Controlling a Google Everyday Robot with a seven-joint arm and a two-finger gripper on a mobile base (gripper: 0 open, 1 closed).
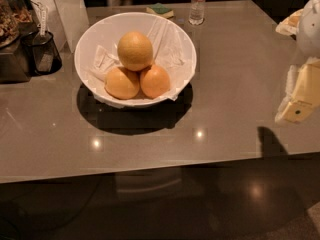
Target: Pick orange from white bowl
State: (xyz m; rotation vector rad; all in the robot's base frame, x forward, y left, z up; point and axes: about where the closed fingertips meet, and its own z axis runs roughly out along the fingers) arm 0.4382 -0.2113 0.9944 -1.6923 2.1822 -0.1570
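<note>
The white bowl (97,31) stands on the grey table, left of centre, lined with crumpled white paper. Three fruits lie in it. The orange (135,50), pale yellowish and dimpled, rests on top of the other two. Two deeper-orange, smoother fruits (122,83) (155,81) lie side by side below it. My gripper (300,94) is at the right edge of the camera view, well to the right of the bowl and above the table, holding nothing that I can see.
A clear water bottle (198,3) and a green-topped sponge (160,9) stand behind the bowl. A dark mesh holder (44,51) and a dark appliance (12,39) sit at the left. The table's front edge (150,166) runs across below the bowl.
</note>
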